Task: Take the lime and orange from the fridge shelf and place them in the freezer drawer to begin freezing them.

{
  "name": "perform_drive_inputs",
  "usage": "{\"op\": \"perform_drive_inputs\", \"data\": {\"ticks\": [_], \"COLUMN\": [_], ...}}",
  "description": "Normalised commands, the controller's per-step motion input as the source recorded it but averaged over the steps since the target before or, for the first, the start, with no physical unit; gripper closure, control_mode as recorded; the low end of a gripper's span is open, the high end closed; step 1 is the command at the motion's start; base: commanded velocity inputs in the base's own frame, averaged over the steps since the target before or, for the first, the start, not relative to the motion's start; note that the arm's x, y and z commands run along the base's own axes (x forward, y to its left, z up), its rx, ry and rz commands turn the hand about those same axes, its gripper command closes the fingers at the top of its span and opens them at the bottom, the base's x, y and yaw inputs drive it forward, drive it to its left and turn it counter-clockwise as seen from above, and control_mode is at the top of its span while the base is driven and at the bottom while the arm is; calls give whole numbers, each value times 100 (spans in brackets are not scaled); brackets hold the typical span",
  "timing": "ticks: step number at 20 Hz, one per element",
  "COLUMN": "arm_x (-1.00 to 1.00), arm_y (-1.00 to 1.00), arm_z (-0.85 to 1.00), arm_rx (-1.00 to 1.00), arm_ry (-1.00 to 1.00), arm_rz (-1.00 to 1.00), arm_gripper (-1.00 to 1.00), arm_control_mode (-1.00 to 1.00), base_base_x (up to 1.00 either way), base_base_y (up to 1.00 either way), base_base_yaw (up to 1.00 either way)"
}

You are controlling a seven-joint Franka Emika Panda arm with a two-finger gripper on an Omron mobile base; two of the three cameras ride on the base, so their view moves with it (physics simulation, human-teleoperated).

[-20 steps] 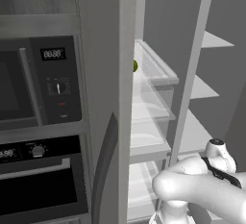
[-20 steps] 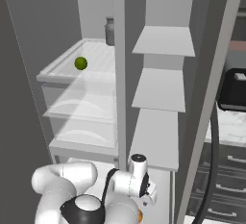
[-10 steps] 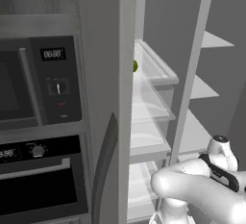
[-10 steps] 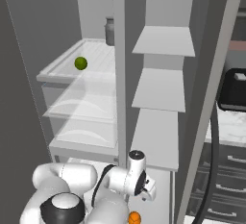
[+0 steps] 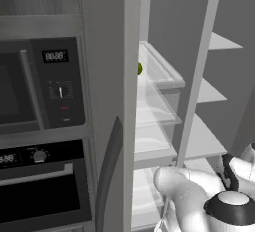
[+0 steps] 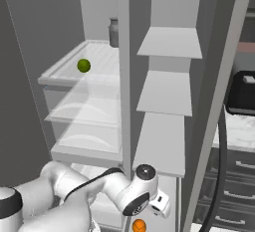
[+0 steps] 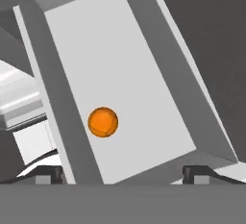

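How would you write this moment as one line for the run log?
orange: lying in freezer drawer, free of gripper | lime: on fridge shelf, not yet taken | gripper: open above drawer

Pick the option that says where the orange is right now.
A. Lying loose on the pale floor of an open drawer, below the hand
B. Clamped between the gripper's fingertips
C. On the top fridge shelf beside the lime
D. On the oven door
A. In the hand view the orange lies alone on the flat pale floor of the drawer, clear of the fingertips, while the lime sits on the shelf.
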Motion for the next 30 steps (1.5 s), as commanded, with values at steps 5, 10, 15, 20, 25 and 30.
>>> {"op": "perform_drive_inputs", "data": {"ticks": [5, 10, 15, 20, 25, 30], "arm_x": [-4, 4, 17, 21, 26, 21], "arm_y": [45, 46, 67, 71, 62, 63], "arm_z": [100, 100, 100, 95, 100, 80], "arm_rx": [0, 0, 0, 0, 0, 0], "arm_ry": [-14, -2, 0, 0, -1, -1], "arm_rz": [0, 0, 0, 1, 6, 4], "arm_gripper": [-100, -100, -100, -100, -100, -100], "arm_control_mode": [-100, -100, -100, -100, -100, -100], "base_base_x": [0, 0, 0, 0, 0, 0], "base_base_y": [0, 0, 0, 0, 0, 0], "base_base_yaw": [0, 0, 0, 0, 0, 0]}}
